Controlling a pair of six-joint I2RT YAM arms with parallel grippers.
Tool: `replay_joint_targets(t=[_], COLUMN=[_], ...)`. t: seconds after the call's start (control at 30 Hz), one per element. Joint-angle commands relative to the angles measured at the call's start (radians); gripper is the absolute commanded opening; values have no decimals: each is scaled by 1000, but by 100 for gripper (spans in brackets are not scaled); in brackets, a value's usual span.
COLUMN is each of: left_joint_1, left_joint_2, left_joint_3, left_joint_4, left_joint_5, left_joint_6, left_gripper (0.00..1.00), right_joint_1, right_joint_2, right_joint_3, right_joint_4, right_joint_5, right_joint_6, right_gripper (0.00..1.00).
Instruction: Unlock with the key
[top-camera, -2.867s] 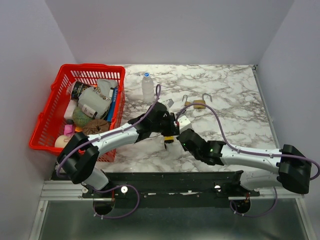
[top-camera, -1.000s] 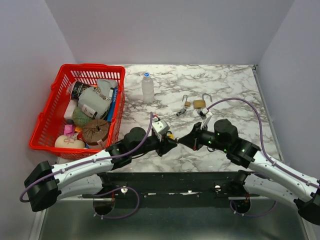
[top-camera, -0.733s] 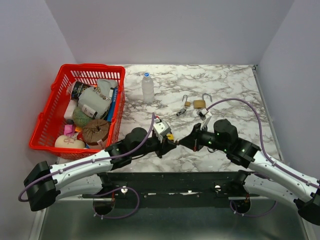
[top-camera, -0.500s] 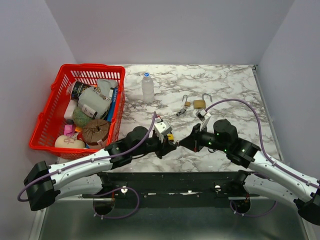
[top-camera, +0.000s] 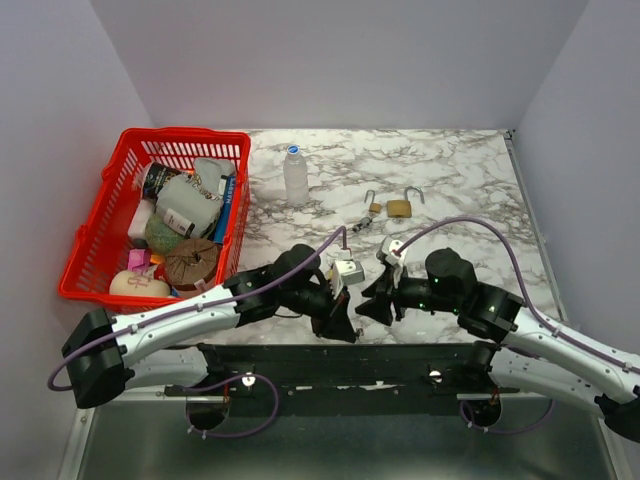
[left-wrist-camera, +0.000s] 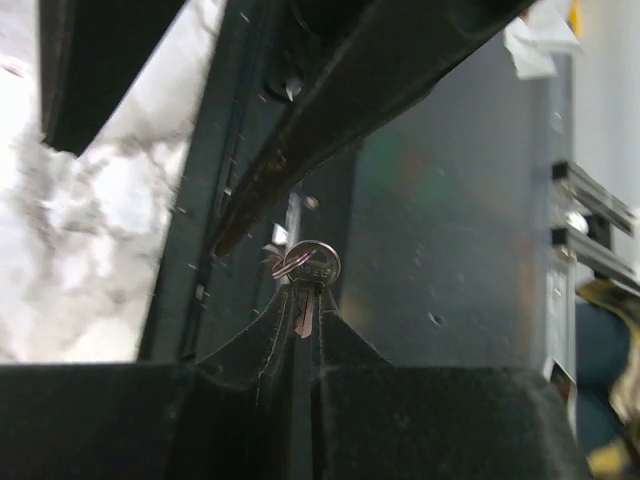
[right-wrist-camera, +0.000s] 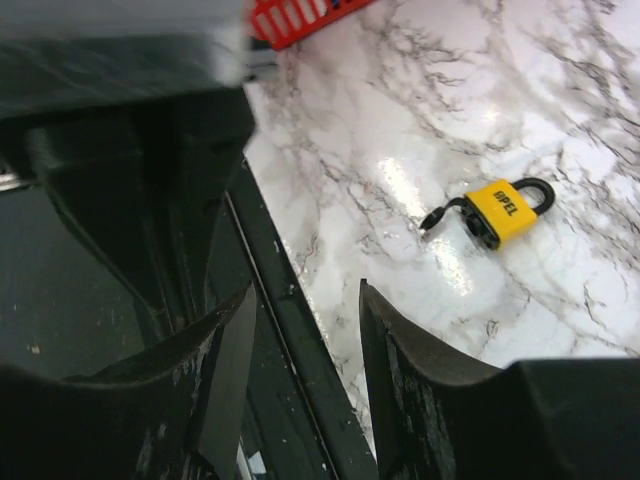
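From above, the left gripper (top-camera: 337, 320) and the right gripper (top-camera: 377, 303) sit close together. The lock cannot be picked out there.

In the left wrist view, the fingers are clenched on the key (left-wrist-camera: 312, 266). Its bow juts past the tips.

In the right wrist view, the fingers stand released, with nothing between them. The yellow padlock (right-wrist-camera: 500, 212) lies on the marble table (right-wrist-camera: 400, 120), ahead and right of the tips. It lies crosswise with its shackle rightward, and the right arm is probably the nearer.
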Motion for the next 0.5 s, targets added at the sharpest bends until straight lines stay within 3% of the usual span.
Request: replay_joint_targets(t=[0.0, 0.1, 0.23, 0.47], left_joint_1=[25, 58, 115, 204], left_joint_2=[44, 64, 76, 84], left_joint_3=[19, 5, -9, 0], left_joint_4=[-79, -90, -97, -114], left_joint_5=[259, 331, 391, 489], left_joint_6=[-51, -75, -115, -160], left_gripper=[0, 0, 0, 0], right_joint_1=[49, 52, 92, 163], right_joint_2=[-30, -76, -110, -84], right_joint_3=[-22, -42, -67, -88], right_joint_4=[37, 70, 100, 130], right_joint_5=[-47, -112, -146, -148], right_joint_6=[-105, -119, -123, -123], right_gripper=[54, 50, 36, 45])
